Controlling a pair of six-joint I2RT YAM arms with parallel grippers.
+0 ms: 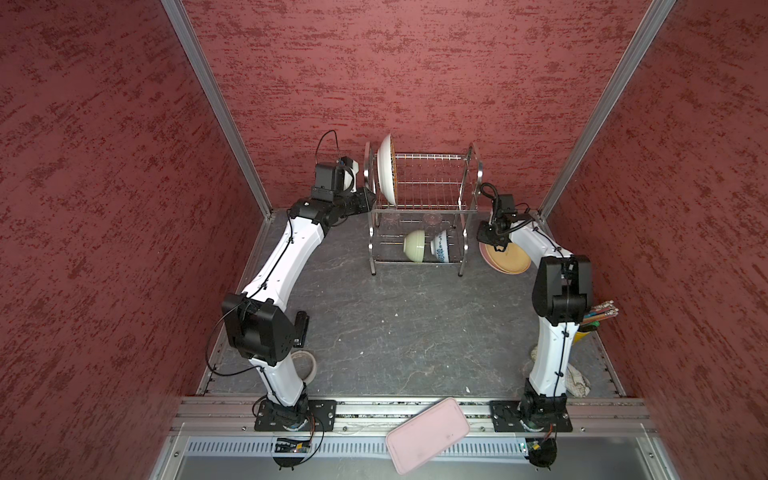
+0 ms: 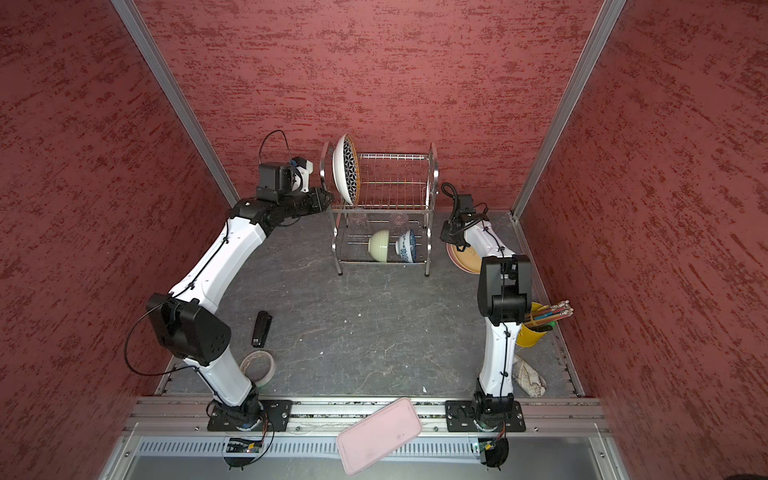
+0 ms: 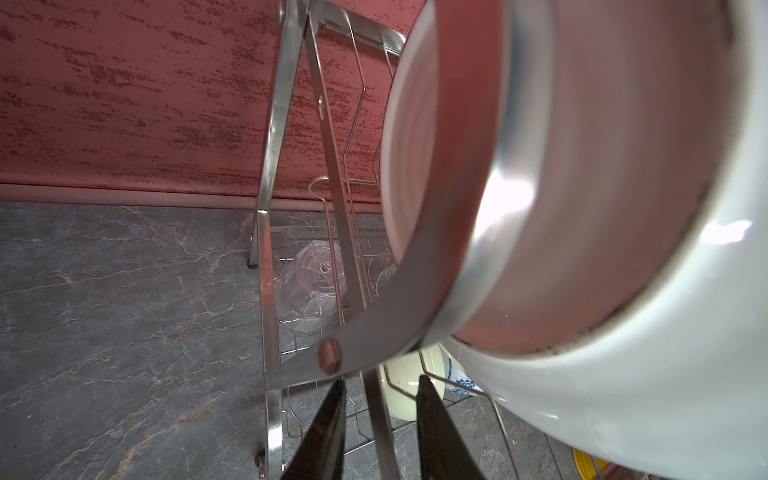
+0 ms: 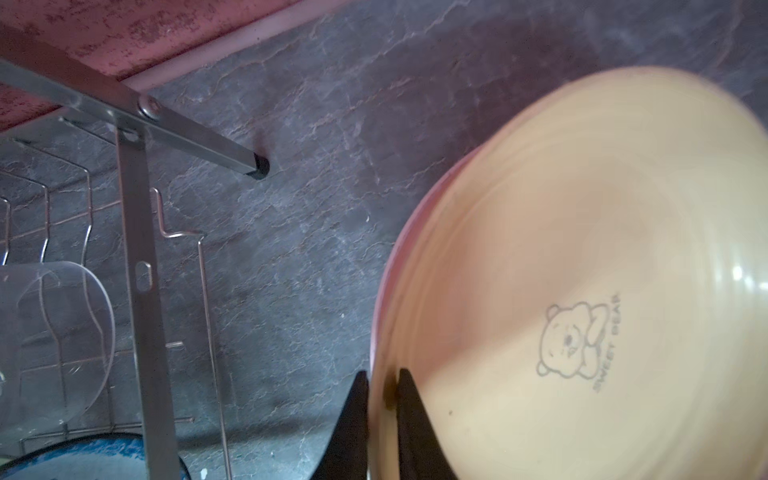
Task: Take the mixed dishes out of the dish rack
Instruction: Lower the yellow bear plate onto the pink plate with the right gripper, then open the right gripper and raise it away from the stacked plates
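in a top view, black-and-white geometric plate standing in dish rack upper tier, yellow-orange plate lying beside rack, left wrist, left pincer gaping slightly around rack strut, right wrist, right pincer straddling that plate's rim, grip unclear

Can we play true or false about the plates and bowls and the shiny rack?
1. The patterned plate stands on its edge on the rack's top shelf. True.
2. The green bowl sits outside the rack. False: it is on the bottom shelf, next to the blue-flowered bowl.
3. The yellow plate lies on a pink plate, beside the rack. True.
4. The top shelf is full of plates. False: only the patterned plate is up there.
5. The right gripper is at the patterned plate. False: it is at the yellow plate's rim, one finger on each side.
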